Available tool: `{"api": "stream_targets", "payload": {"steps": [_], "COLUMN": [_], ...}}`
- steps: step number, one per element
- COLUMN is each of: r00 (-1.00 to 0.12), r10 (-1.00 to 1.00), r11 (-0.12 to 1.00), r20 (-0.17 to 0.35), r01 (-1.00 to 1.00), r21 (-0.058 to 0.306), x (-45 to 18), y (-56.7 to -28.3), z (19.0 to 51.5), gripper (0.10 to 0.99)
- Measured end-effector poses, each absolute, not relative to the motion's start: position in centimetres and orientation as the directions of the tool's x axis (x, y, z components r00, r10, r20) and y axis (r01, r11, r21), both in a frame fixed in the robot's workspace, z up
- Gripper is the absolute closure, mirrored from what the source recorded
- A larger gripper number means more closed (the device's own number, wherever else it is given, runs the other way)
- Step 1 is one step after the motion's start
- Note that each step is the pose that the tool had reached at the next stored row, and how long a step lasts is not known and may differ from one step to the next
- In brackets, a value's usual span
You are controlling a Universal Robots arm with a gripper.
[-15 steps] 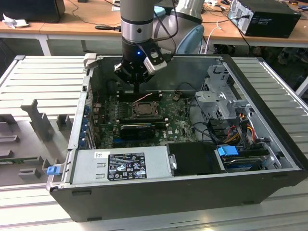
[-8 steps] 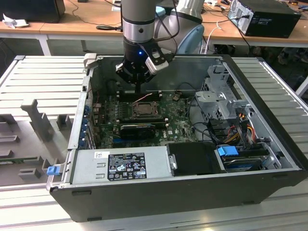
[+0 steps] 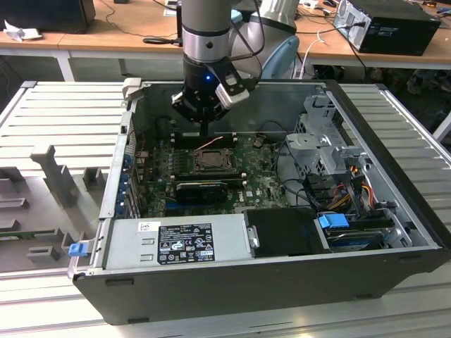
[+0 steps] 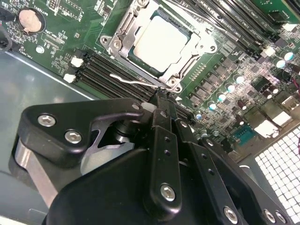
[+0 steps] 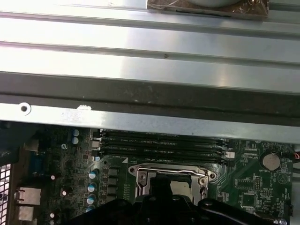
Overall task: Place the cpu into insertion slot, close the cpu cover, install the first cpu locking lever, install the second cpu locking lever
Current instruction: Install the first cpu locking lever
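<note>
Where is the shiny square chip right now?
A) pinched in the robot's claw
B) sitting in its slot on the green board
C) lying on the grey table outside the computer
B: the cpu sits on the motherboard, framed by the cpu cover.

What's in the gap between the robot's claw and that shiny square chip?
In the second wrist view, the frame edge of the cpu cover and the end of a thin wire lever lie between the gripper and the cpu.
</note>
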State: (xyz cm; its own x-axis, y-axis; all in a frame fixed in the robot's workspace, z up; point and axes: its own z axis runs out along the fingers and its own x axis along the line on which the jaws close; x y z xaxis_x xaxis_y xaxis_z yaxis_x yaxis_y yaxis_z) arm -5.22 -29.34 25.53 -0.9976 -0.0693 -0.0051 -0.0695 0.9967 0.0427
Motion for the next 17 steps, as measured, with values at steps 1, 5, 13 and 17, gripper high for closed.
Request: {"api": "stream_targets", "payload": {"steps": [1, 5, 13, 17], "r00": [-0.998, -0.998, -0.998, -0.998], "r10": [-0.069, -0.061, -0.058, -0.058], "r11": [0.997, 0.994, 0.988, 0.988], "r20": [-0.005, -0.008, -0.011, -0.011], "r01": [-0.069, -0.061, -0.059, -0.059], "r21": [0.046, 0.086, 0.145, 0.145], "x": [-5.1, -4.8, -4.6, -4.6], "y": [-29.3, -29.4, -30.0, -30.0], "z": [25.5, 25.2, 23.9, 23.6], "gripper": [0.98, 0.98, 0.98, 0.98]}}
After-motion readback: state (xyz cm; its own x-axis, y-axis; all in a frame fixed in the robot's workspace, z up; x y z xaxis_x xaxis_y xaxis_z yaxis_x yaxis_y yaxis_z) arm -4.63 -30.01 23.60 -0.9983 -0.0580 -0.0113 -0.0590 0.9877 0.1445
